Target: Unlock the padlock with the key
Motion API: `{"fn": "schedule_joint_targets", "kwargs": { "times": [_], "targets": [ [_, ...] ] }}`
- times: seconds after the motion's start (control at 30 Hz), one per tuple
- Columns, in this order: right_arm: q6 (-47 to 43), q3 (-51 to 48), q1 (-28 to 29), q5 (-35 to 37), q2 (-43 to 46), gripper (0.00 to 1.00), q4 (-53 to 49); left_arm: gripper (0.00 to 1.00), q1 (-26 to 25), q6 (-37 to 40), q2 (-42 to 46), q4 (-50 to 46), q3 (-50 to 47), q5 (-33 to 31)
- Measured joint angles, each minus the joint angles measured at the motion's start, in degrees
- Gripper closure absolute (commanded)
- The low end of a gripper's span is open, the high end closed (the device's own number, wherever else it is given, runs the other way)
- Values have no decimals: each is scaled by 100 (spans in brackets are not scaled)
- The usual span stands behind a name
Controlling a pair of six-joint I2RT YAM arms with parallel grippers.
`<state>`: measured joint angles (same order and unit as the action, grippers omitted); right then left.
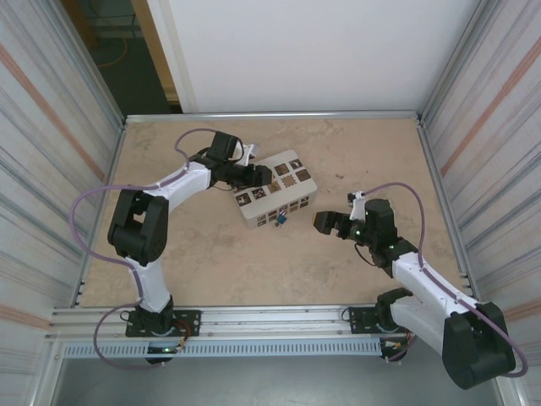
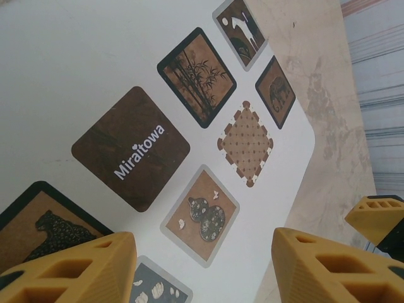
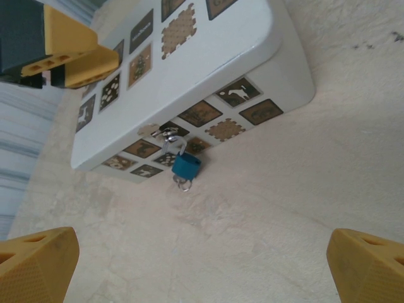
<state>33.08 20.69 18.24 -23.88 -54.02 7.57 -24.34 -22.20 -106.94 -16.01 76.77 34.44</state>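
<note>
One brown tile on the lid of the white box (image 2: 76, 69) carries the word "Miraitowa" in white letters. The tiles around it bear pictures — bamboo, a gourd, a big cat — and no writing that can be read. Some of the tiles along the box's front wall are clear enough to make out in the right wrist view. The padlock (image 3: 186, 165) hangs low on that front wall, close over the counter (image 3: 303, 208), with its silvery shackle through a small hasp at the lid's edge. A small silvery piece (image 3: 183, 184) sticks out under the blue body; whether it is the key I cannot tell. From above, the padlock is a mere blue speck on the box's near side. The left arm is folded at the elbow and reaches across to the box's left end. There the left gripper (image 2: 202, 271) sits over the lid with its yellow fingers (image 2: 69, 268) spread apart and holding nothing, their lower parts cut by the frame edge. The right arm stretches forward and leftward. The right gripper (image 3: 202, 265) is held low over the counter near the box, aimed at the padlock side — fingers wide apart and empty.
</note>
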Motion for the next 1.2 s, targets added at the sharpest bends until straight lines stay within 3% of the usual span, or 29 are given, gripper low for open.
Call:
{"fn": "schedule_joint_targets", "kwargs": {
  "times": [0.2,0.8,1.17,1.2],
  "targets": [
    [151,-48,0,-350,-284,0,717,41,0,2,0,4,0,7],
    [72,-138,496,-1014,-3012,18,3407,41,-7,-72,13,138,-79,7],
    [-72,343,605,-1113,-4264,21,4406,42,-7,-118,33,243,-142,7],
    [-72,387,619,-1113,-4323,16,4430,42,-7,-118,33,243,-142,7]
  ]
}}
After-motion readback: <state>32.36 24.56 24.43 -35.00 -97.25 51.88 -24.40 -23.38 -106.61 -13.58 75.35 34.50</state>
